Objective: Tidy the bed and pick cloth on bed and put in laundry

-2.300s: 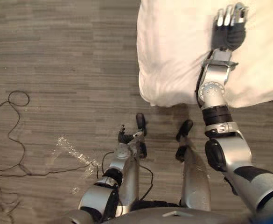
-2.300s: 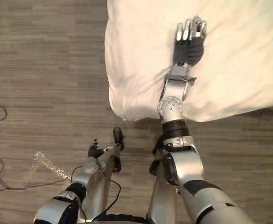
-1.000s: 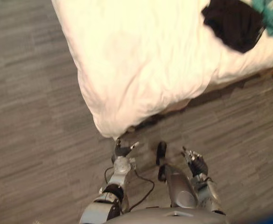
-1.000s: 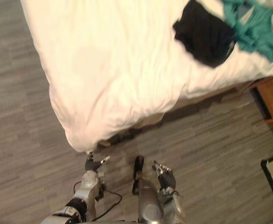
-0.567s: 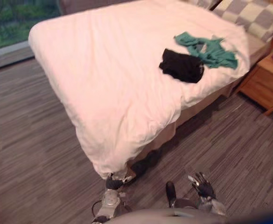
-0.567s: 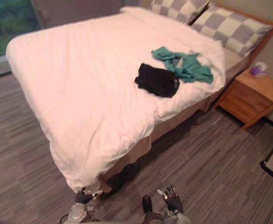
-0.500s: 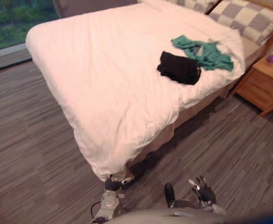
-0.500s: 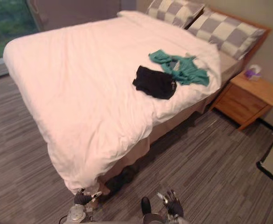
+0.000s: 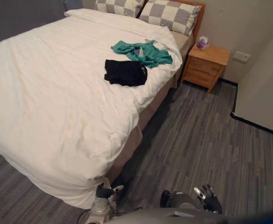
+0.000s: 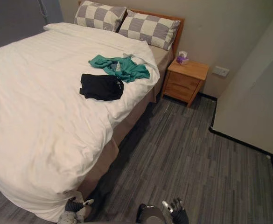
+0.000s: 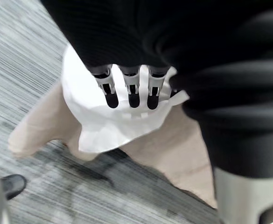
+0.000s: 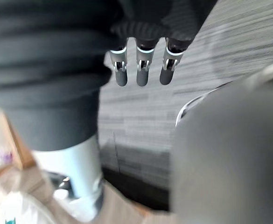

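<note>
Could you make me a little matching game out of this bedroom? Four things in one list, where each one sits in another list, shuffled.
Things:
1. black cloth
2. teal cloth
3. checked pillows
4. tissue box

Places:
A. on top of the wooden nightstand
B. on the white duvet, the one closer to the pillows
C. at the head of the bed, by the headboard
D. on the white duvet, the one farther from the pillows

Pairs: 1-D, 2-B, 3-C, 4-A
</note>
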